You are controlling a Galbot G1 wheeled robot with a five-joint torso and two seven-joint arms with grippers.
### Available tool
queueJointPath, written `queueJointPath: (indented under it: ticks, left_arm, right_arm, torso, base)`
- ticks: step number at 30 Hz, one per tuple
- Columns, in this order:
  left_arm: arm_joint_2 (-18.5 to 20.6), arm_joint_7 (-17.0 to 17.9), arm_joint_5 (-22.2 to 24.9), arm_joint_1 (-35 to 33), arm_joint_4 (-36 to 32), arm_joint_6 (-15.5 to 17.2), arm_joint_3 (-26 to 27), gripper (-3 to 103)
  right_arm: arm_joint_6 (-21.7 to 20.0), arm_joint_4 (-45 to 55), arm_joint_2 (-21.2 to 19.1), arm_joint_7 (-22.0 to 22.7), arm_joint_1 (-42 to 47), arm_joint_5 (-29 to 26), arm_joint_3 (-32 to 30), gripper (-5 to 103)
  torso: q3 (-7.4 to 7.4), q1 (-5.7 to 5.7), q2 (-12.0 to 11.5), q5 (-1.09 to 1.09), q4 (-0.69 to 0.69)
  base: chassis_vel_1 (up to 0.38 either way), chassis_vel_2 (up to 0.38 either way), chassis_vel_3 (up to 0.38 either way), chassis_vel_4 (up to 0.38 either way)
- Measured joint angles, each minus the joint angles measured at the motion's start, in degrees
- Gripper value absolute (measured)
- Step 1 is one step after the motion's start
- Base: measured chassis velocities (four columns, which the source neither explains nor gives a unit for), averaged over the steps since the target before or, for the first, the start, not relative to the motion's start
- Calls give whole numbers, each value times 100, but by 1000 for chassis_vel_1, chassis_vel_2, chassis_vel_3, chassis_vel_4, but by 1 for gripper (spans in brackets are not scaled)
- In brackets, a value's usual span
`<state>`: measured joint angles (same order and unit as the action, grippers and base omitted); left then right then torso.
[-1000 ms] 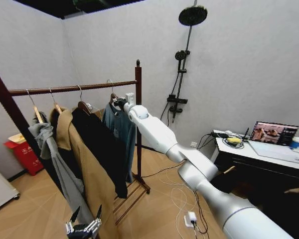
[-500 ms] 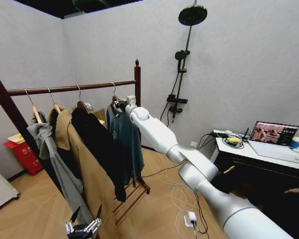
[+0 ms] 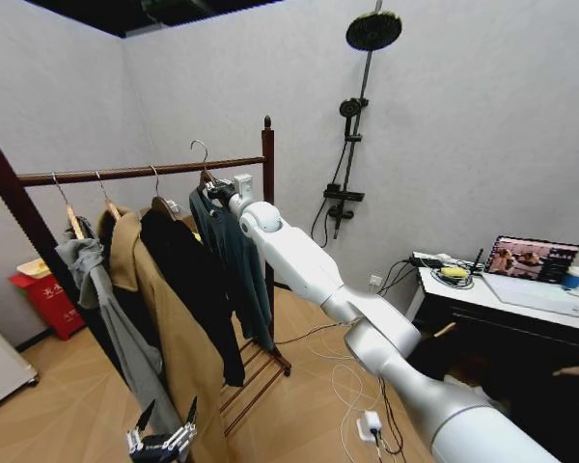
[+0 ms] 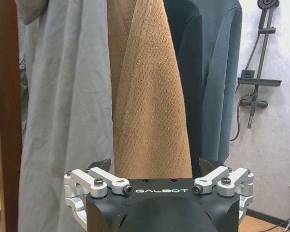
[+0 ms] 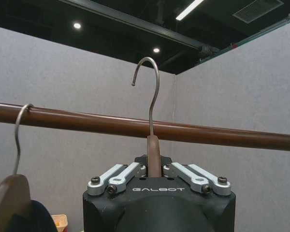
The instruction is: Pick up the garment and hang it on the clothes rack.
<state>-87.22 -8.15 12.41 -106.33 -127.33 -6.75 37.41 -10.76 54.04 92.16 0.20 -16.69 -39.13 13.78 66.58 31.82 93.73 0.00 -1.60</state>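
Hook of the wooden hanger [image 5: 147, 94] rides above the dark-brown wooden rack rail [image 3: 135, 173]; my right gripper [image 5: 153, 170] pinches the teal sweatshirt's [image 3: 227, 256] hanger, left gripper [image 4: 158, 180] spread, low.

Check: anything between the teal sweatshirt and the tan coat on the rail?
Head view: a black coat hangs between the sweatshirt and the tan coat.

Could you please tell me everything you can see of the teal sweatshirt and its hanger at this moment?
The garment is a dark teal, long-sleeved sweatshirt of soft-looking fabric, hanging full length from a wooden hanger with a metal hook. The right gripper is shut on the hanger's wooden neck and holds it up by the clothes rack. The hook's curve rises above the rail and does not rest on it. The sweatshirt hangs beside the black coat, at the rail's end near the post.
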Motion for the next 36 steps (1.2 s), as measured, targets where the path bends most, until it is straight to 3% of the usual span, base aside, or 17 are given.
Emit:
queueJointPath:
  ticks: [10, 11, 21, 30, 32, 36]
  left_arm:
    - [0, 0, 0, 1, 0, 0, -1, 100]
    - [0, 0, 0, 2, 0, 0, 0, 100]
    - [0, 0, 0, 0, 0, 0, 0, 100]
    - [0, 0, 0, 1, 0, 0, -1, 100]
    - [0, 0, 0, 0, 0, 0, 0, 100]
    - [0, 1, 0, 0, 0, 0, 1, 100]
  right_arm:
    - [-429, -42, -7, -144, 68, -428, 141, 10]
    - [-493, 13, -4, -144, 105, -465, 203, 10]
    - [-629, 498, -1, -115, 332, -588, 429, 7]
    - [-705, 1241, -56, 183, 608, -717, 498, 42]
    - [-714, 1468, -203, 249, 673, -733, 492, 48]
    - [-731, 2164, -879, 426, 925, -550, 279, 64]
  torso:
    - [4, 12, -5, 1, -5]
    - [3, 10, -4, 0, 2]
    - [-2, -4, 2, 0, 0]
    - [1, 3, 0, -1, 5]
    - [1, 3, 0, -1, 6]
    - [1, 2, 0, 1, -1]
  base:
    - [-127, 130, 109, -131]
    - [0, 0, 0, 0]
    - [12, -20, -21, 22]
    - [0, 0, 0, 0]
    - [0, 0, 0, 0]
    - [0, 0, 0, 0]
